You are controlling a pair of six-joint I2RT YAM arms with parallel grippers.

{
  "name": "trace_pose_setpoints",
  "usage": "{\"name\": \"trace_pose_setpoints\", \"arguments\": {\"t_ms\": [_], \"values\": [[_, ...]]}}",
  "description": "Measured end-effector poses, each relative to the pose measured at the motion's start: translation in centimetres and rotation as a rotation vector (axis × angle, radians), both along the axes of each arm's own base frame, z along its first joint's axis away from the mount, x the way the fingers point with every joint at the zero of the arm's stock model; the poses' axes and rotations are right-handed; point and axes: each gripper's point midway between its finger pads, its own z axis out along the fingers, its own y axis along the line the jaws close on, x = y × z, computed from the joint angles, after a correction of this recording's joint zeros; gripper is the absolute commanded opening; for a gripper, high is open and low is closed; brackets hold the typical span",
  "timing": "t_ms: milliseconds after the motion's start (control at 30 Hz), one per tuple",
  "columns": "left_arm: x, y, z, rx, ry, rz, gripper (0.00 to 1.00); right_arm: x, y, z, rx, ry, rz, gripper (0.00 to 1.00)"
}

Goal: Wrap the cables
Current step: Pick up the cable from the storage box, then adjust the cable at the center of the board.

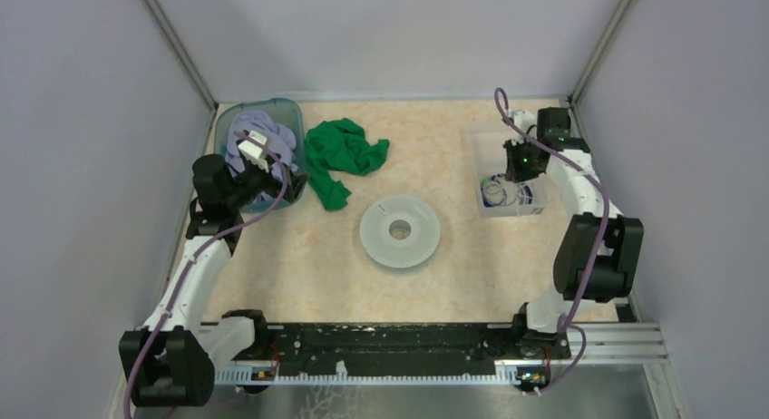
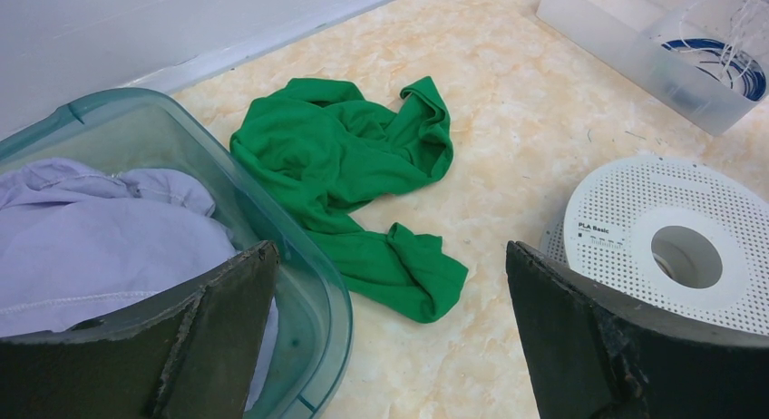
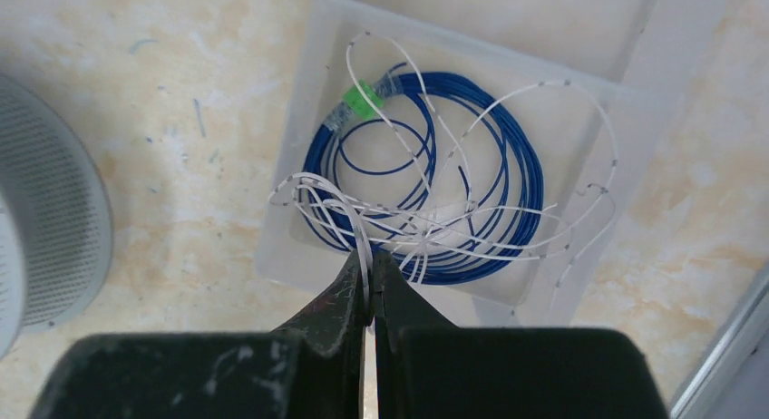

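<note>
The blue cable (image 3: 508, 156) lies flat as a slightly oval coil in a clear tray (image 3: 304, 83), just ahead of the fingertips of my right gripper (image 3: 367, 260). Its long axis runs from the far left, where its green bit (image 3: 363, 100) sits, toward the near right. The white cable (image 3: 435, 224) sprawls in loose loops across that coil and over the tray's edges. A bundle of its strands bends back toward me, and one strand runs straight in along my right fingers, which are clamped tight on it. The tangle of white loops crosses the blue coil on nearly every side. To the left of this gripper, outside the tray, stands a pale perforated spool (image 3: 45, 210) on the table (image 3: 181, 65). My left gripper (image 2: 392, 256) hangs spread wide and holds nothing, well apart from the tray. Its left finger is over a teal bin (image 2: 308, 274) with lilac cloth (image 2: 100, 238) in it. A crumpled green cloth (image 2: 345, 174) lies ahead between its fingers, the spool is by its right finger, and the tray is far ahead to the right.
</note>
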Motion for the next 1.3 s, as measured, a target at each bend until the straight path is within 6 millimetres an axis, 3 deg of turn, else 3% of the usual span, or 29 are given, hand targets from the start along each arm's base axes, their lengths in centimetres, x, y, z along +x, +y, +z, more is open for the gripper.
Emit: {"name": "trace_pose_setpoints", "arguments": {"t_ms": [67,133,267,367,433,533,567,633,700,833,933,1100,1300], "values": [[0.0,0.0,0.0,0.000,0.000,-0.001,1.00,0.3,0.5,2.5,0.025,-0.051,0.011,0.00],[0.0,-0.1,-0.1,0.001,0.001,-0.006,1.00,0.5,1.2,6.3,0.056,-0.131,0.024,0.00],[0.0,-0.5,-0.1,0.021,0.013,-0.036,1.00,0.8,3.4,17.3,0.111,-0.390,0.072,0.00],[0.4,-1.2,0.6,0.050,0.018,-0.076,1.00,-0.9,7.3,26.1,0.172,-0.598,0.176,0.00],[0.7,-2.2,2.0,0.067,0.004,-0.118,1.00,-2.6,10.0,30.8,0.242,-0.702,0.258,0.00],[0.8,-4.6,4.7,0.092,-0.036,-0.196,1.00,-4.4,12.6,35.5,0.358,-0.792,0.350,0.00],[0.6,-5.4,5.4,0.097,-0.046,-0.223,1.00,-4.7,13.1,36.3,0.390,-0.803,0.368,0.00],[0.1,-7.5,6.9,0.107,-0.069,-0.287,1.00,-4.7,14.4,37.2,0.467,-0.800,0.413,0.00],[-0.8,-10.0,8.2,0.110,-0.085,-0.362,1.00,-4.4,15.8,36.8,0.546,-0.756,0.461,0.00],[-3.2,-14.1,9.3,0.093,-0.087,-0.498,0.97,-2.8,18.4,34.0,0.669,-0.614,0.529,0.00],[-4.6,-15.8,9.6,0.090,-0.083,-0.568,0.97,-2.5,19.9,30.9,0.740,-0.485,0.575,0.00],[-5.3,-16.8,10.7,0.158,-0.148,-0.637,0.97,-3.7,21.1,27.7,0.813,-0.346,0.644,0.00],[-5.5,-16.7,10.1,0.289,-0.241,-0.726,0.95,-6.0,22.7,26.7,0.836,-0.303,0.772,0.00]]}}
